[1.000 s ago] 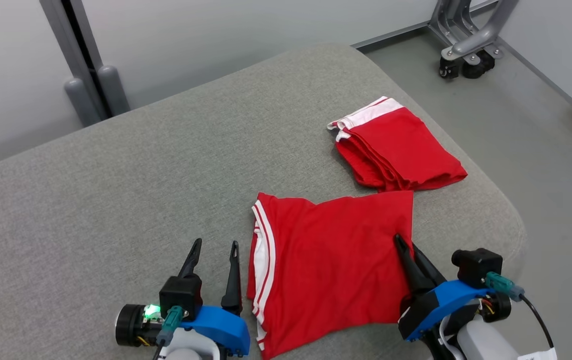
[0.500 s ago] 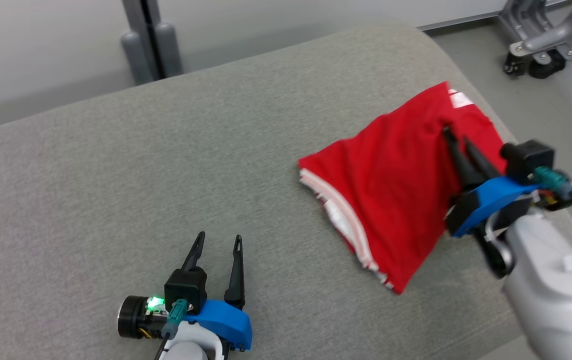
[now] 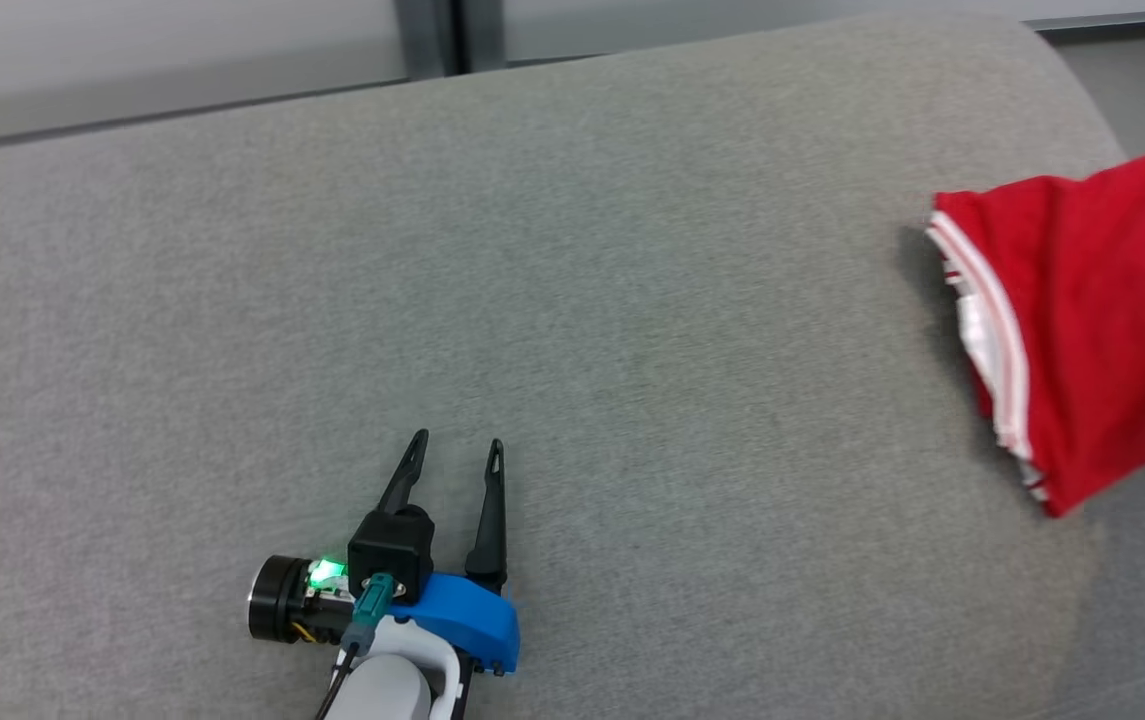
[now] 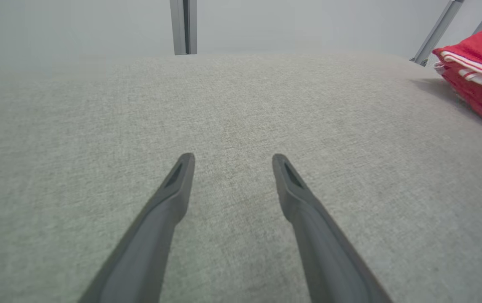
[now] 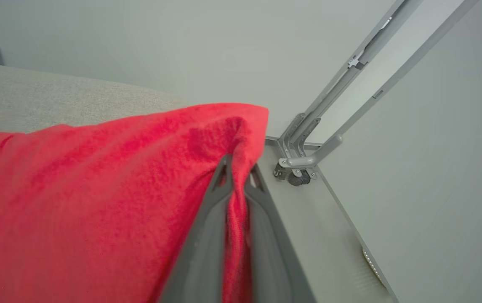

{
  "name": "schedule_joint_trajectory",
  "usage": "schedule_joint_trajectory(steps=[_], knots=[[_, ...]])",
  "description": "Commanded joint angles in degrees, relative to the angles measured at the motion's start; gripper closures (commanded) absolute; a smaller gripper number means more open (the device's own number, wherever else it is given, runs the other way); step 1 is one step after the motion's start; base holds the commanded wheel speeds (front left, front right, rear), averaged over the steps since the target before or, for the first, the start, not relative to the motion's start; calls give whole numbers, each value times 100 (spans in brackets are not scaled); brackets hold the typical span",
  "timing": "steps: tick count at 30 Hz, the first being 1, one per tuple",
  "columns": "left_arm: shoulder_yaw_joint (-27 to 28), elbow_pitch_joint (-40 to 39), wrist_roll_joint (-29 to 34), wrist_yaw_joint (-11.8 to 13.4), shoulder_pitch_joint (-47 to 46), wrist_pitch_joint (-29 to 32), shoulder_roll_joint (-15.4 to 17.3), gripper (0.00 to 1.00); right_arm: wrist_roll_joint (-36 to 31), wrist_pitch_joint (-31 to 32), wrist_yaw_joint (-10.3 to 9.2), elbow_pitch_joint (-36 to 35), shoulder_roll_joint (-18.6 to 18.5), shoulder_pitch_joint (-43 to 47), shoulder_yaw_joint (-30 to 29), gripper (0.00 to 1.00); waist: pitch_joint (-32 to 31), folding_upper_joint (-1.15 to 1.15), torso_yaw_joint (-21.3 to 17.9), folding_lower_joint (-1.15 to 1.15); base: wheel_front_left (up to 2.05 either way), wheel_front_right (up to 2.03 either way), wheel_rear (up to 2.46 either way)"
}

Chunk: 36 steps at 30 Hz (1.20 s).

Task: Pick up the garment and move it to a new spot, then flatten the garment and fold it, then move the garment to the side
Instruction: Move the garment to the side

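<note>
The garment (image 3: 1092, 310) is red with white stripes along one hem. It hangs lifted at the right edge of the head view and casts a shadow on the grey surface. In the right wrist view my right gripper (image 5: 238, 168) is shut on a pinched fold of the garment (image 5: 97, 202), with red cloth running down between its fingers. My left gripper (image 3: 457, 442) rests low at the front of the surface, open with nothing between its fingers (image 4: 173, 189). Red striped cloth (image 4: 476, 75) shows far to its right.
The grey padded surface (image 3: 572, 250) spreads wide to the left and middle, with a rounded far right corner. A grey post (image 4: 184, 25) stands against the wall behind it. A metal frame on caster wheels (image 5: 295, 174) stands on the floor beyond the right edge.
The right gripper has lifted the garment off the surface and carried it to the right. The head camera has turned, shifting the whole picture. The left gripper has stayed open but moved a short way.
</note>
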Motion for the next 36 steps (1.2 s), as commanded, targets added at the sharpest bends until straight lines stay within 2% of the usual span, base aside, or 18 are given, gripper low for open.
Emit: schedule_joint_trajectory(steps=[1, 2, 3, 7, 10, 13, 16, 17, 21, 24, 28, 36], knots=[[26, 0, 49, 6, -158, -2, 0, 0, -159, -2, -1, 128, -164, -132, -265, 100, 174, 0, 210, -1, 0, 0, 0], [20, 1, 70, -1, -163, -2, 0, 0, -300, -2, -1, 181, -260, -164, -425, 100, 213, 0, 264, -1, 0, 0, 0], [23, 3, 84, -1, -169, -2, -3, 0, -395, -3, -1, 238, -302, -195, -607, 0, 241, 0, 303, -1, 0, 0, 0], [34, -16, 106, 29, -215, -1, 0, 0, -786, -2, 0, 260, -370, -223, -1431, 0, 307, 0, 419, -1, 0, 0, 0], [68, -48, 124, 59, -209, -1, 4, 0, -947, -2, 0, -128, -67, -149, -1940, 0, 308, 0, 445, -1, 0, 0, 0], [100, -102, 119, 85, -206, -1, 0, 0, -898, -3, 0, -718, 391, 21, -2120, 0, 264, 0, 451, -1, 0, 0, 0], [161, -193, 96, 144, -164, -1, 0, 0, -712, -2, -1, -1340, 945, 286, -2115, 0, 189, 0, 444, -1, 0, 0, 0], [161, -193, 96, 144, -164, -1, 0, 0, -712, -2, -1, -1340, 945, 286, -2115, 0, 189, 0, 444, -1, 0, 0, 0], [189, -270, 24, 186, -44, -1, 2, 0, -518, -2, 0, -2043, 1685, 800, -1836, 0, 91, 0, 465, -1, 0, 0, 0], [203, -372, 9, 194, -22, -1, -1, 0, -317, -2, -1, -2425, 2073, 1232, -1635, 0, 24, 0, 524, -1, 0, 0, 0], [260, -402, -18, 200, 51, -1, 0, 0, -143, -2, 0, -2736, 2418, 1764, -1313, 0, -68, 0, 640, -1, 0, 0, 0], [380, -415, -30, 211, 187, -1, 0, 0, -95, -2, -1, -2986, 2719, 2454, -860, 0, -264, 0, 888, -1, 0, 0, 0]])
